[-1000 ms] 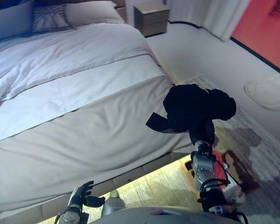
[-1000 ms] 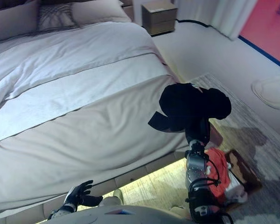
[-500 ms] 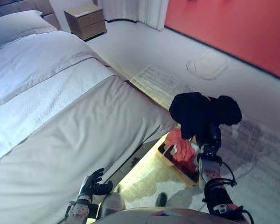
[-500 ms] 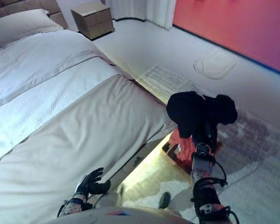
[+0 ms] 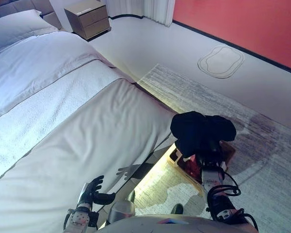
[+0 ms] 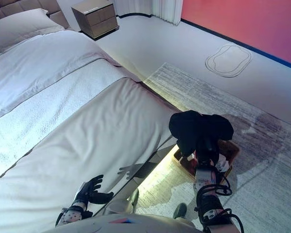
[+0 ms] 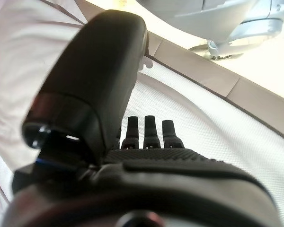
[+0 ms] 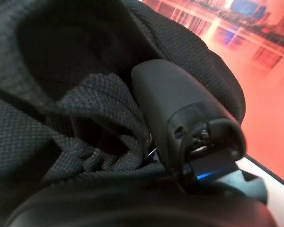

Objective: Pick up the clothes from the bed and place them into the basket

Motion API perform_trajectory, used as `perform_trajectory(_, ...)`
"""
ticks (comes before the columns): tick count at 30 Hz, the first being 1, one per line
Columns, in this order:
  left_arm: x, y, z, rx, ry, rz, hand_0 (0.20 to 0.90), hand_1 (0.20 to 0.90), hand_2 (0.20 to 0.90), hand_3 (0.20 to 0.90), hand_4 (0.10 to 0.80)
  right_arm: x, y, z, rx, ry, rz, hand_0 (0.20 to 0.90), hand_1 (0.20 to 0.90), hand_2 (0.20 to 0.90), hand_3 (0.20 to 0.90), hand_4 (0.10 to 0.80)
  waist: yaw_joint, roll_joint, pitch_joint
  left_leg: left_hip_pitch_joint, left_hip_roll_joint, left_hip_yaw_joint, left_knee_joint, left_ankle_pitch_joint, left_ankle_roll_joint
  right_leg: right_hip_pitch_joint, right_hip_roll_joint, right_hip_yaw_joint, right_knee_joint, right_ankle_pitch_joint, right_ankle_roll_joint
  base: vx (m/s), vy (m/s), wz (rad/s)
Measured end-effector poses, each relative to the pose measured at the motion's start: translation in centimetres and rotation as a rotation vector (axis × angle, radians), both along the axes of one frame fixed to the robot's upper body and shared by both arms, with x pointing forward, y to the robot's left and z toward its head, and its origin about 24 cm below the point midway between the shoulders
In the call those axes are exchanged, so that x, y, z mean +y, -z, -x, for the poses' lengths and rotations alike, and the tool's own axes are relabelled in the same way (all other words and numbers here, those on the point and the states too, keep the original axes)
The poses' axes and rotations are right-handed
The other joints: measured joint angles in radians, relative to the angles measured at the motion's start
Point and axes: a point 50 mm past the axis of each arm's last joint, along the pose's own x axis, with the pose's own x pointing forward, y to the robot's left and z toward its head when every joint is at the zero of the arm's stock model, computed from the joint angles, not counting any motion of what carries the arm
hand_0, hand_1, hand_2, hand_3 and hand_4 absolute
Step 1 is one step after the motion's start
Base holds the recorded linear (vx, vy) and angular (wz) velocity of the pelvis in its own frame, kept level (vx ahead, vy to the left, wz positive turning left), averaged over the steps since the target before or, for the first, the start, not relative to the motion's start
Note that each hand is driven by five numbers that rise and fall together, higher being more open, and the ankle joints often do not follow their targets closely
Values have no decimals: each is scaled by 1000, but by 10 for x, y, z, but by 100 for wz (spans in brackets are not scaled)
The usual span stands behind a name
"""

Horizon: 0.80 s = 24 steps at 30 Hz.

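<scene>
A bunched black garment (image 5: pixel 201 131) hangs over the brown basket (image 5: pixel 229 148), which stands on the rug beside the bed. My right hand (image 8: pixel 180 109) is shut on this cloth, its thumb pressed into the folds. In the eye views the garment hides the hand. Red clothing (image 5: pixel 190 163) and a bit of white clothing (image 6: pixel 222 165) lie in the basket under it. My left hand (image 5: pixel 91 191) is open and low by the bed's near edge, its fingers (image 7: pixel 149 132) straight over the white bedding.
The large bed (image 5: pixel 87 121) with white and beige covers fills the left side, with a pillow (image 5: pixel 14 24) at its head. A wooden nightstand (image 5: pixel 89 17) stands beyond it. A grey rug (image 5: pixel 266 150) and a pale round mat (image 5: pixel 220 61) lie on the floor.
The camera has swung, so the whole picture shifted. My right hand has come down with the black garment, which now hangs closer over the basket. The left hand stays as it was.
</scene>
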Motion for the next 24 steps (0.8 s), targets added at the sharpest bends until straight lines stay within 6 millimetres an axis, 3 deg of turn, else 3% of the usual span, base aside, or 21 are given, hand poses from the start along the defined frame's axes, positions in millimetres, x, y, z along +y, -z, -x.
perform_trajectory(7, 0, 2, 9, 21, -6, 2, 900, 900, 900, 900, 800, -18, 10, 12, 66, 77, 5, 300, 300, 300, 200, 100, 2, 23, -11, -14, 0, -9, 2, -3, -4, -6, -10, -14, 0, -10, 6, -7, -13, 5)
perform_trajectory(18, 0, 6, 28, 67, -11, 11, 900, 900, 900, 900, 800, -23, 42, 44, 297, 107, -11, 300, 300, 300, 200, 100, 20, 61, -25, -38, -5, -24, 24, -3, -4, -14, -18, -25, 0, -8, 6, 0, -13, 3)
perform_trajectory(24, -5, 6, 22, 57, 19, 25, 900, 900, 900, 900, 800, -54, 51, 71, 556, 184, 72, 300, 300, 300, 200, 100, 27, 86, -37, -43, -6, -31, 26, -2, -4, -13, -19, -33, 0, -7, 9, -12, -8, 3)
